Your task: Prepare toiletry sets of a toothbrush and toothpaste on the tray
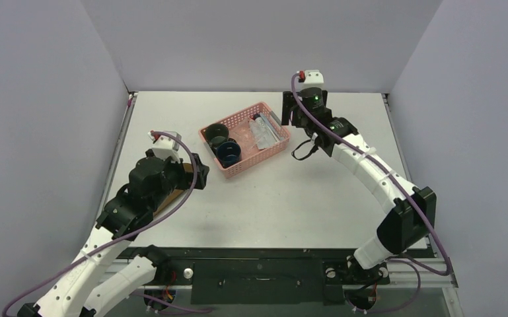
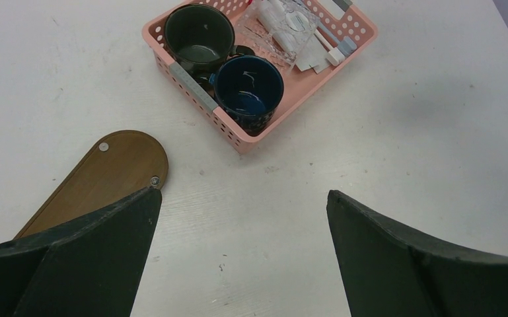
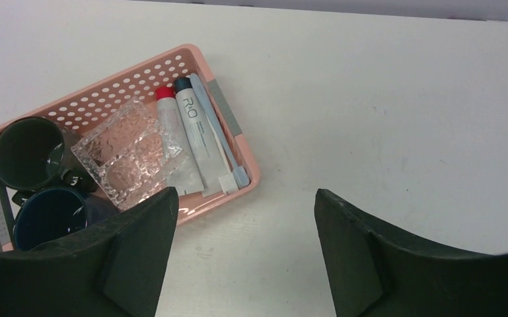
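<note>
The tray (image 2: pixel 102 175), a dark brown oval wooden board, lies bare on the table left of the pink basket (image 2: pixel 238 140); in the top view my left arm hides most of it. In the basket's right half lie a red-capped toothpaste tube (image 3: pixel 172 142), a dark-capped toothpaste tube (image 3: pixel 195 132) and a light blue toothbrush (image 3: pixel 215 125). My left gripper (image 2: pixel 242 195) is open and empty above the table, just right of the tray's end. My right gripper (image 3: pixel 246 193) is open and empty above the table beside the basket's right corner (image 3: pixel 251 178).
The basket (image 1: pixel 244 139) also holds a clear square holder (image 3: pixel 129 152), a dark cup (image 3: pixel 26 152) and a blue cup (image 3: pixel 53 214). Grey walls close in the table at the back and both sides.
</note>
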{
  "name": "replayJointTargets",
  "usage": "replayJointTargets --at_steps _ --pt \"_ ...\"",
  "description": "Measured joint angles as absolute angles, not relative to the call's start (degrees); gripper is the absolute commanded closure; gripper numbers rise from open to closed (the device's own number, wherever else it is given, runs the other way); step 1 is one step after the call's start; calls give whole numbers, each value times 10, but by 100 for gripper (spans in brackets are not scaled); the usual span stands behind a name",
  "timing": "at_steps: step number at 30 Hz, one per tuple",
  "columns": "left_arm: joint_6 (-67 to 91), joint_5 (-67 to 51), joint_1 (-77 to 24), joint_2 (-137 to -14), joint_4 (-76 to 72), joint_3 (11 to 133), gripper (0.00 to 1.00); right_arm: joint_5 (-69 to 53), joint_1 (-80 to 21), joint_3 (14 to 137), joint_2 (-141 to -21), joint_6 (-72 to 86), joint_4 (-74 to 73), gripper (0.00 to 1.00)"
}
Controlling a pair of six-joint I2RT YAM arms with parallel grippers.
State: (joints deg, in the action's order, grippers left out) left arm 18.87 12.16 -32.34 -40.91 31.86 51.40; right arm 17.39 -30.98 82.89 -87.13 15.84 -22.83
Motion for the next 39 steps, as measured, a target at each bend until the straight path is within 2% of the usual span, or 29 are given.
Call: replayJointTargets --at_steps 8,20,39 --pt "189 122 -319 -393 319 509 4 81 -253 918 -986 147 -248 32" --pt "189 120 -317 -396 319 509 4 7 -225 1051 -1150 119 -297 36" --pt "189 120 -314 -400 319 507 4 -57 -214 1183 -1294 107 -333 39"
